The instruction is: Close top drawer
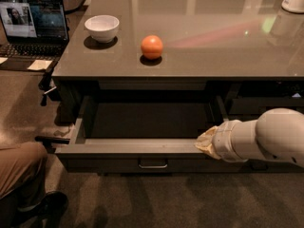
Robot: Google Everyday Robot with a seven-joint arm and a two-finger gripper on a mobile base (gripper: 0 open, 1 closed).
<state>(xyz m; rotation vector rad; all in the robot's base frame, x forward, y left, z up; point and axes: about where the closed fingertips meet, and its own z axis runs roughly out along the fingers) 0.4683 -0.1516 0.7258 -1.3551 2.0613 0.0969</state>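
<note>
Smooth white rounded arm (280, 136), ringed wrist collar (227, 140), cream-tan gripper (207, 142) at top drawer (123, 149) front rim

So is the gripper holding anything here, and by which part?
Cannot tell. The gripper is against the front rim of the open top drawer, at its right end, but no grasp is visible. The loop handle is untouched.

Seeing white bowl (101, 27) far left on table (213, 42), orange ball (152, 47) right of it; noting laptop (33, 25) farther left, trousered leg (19, 167) near left.
</note>
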